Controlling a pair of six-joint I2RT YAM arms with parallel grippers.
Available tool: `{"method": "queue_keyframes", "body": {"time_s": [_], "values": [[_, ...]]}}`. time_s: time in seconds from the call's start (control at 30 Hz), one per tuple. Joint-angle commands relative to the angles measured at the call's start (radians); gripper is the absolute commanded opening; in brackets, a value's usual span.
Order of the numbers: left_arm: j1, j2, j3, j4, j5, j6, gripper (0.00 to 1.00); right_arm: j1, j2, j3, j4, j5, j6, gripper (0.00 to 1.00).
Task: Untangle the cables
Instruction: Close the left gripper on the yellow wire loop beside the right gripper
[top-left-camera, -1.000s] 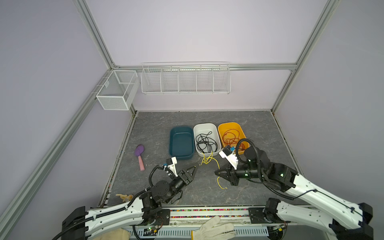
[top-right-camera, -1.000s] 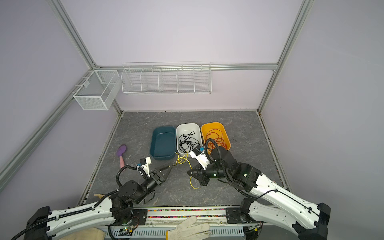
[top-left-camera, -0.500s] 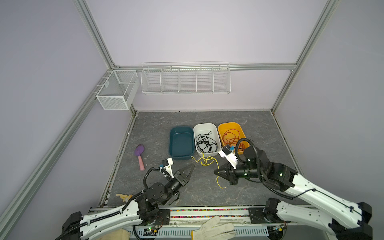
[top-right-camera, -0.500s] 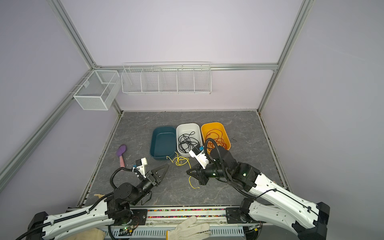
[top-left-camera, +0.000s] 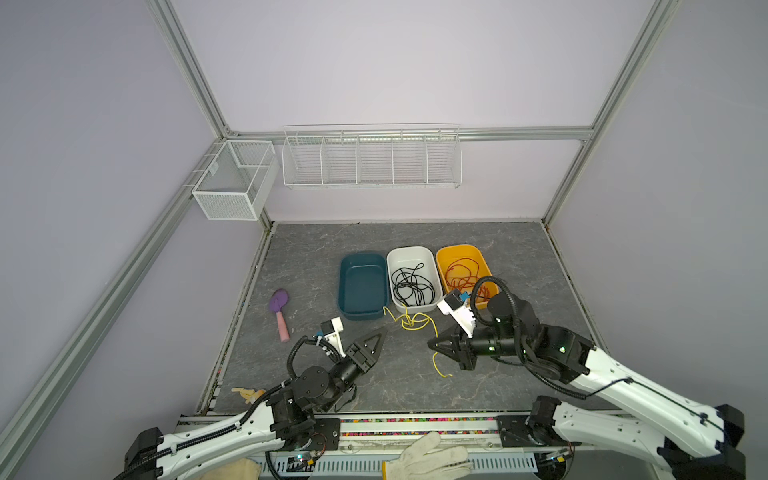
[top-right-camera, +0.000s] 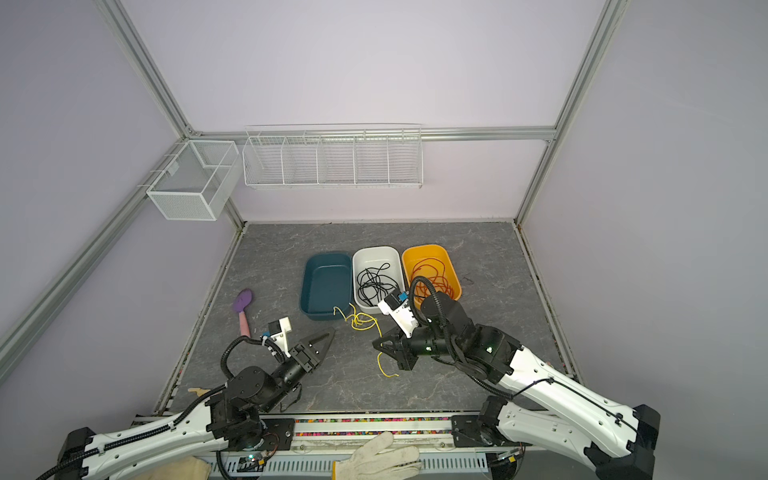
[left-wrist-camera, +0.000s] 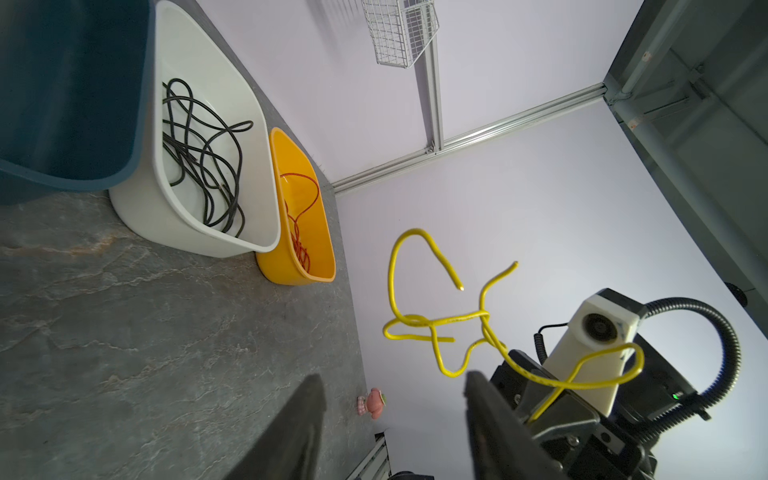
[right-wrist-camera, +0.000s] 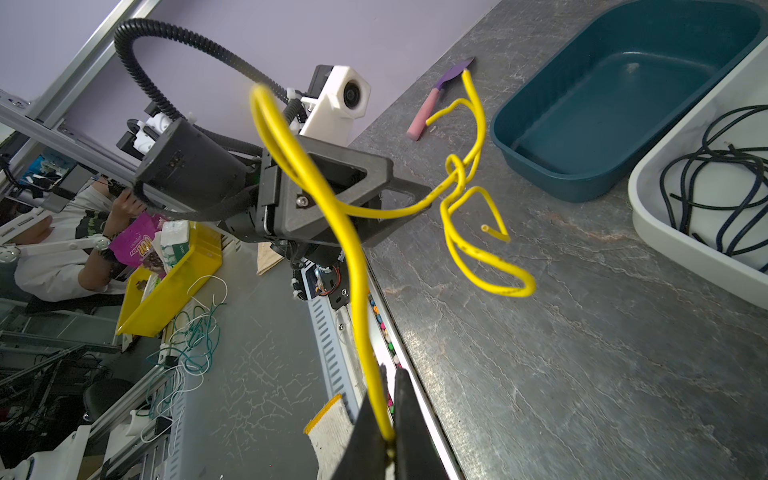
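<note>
R end effector (right-wrist-camera: 388, 409) clamped on yellow cable (left-wrist-camera: 453, 319); L end effector (left-wrist-camera: 392, 376) apart, empty.

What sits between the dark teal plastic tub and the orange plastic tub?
A white plastic tub holding thin black cables, shown in both top views.

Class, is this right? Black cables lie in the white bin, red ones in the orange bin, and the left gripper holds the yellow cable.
No: the right gripper holds the yellow cable, jaws shut on it, as the right wrist view shows. The rest stands.
</note>
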Motion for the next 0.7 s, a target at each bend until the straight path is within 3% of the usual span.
{"method": "queue_keyframes", "body": {"time_s": [0.0,0.37,0.67], "values": [[-0.003,-0.025,0.046,-0.082,-0.042,-0.007,1.00,-0.001,-0.007,-0.017,0.013,-0.032,-0.010,0.07],[-0.003,0.037,0.143,-0.174,-0.021,-0.035,0.99,0.010,0.006,-0.018,0.032,-0.057,-0.008,0.07],[-0.003,0.117,0.194,-0.172,-0.007,0.018,0.99,0.021,0.006,-0.018,0.033,-0.053,-0.010,0.07]]}}
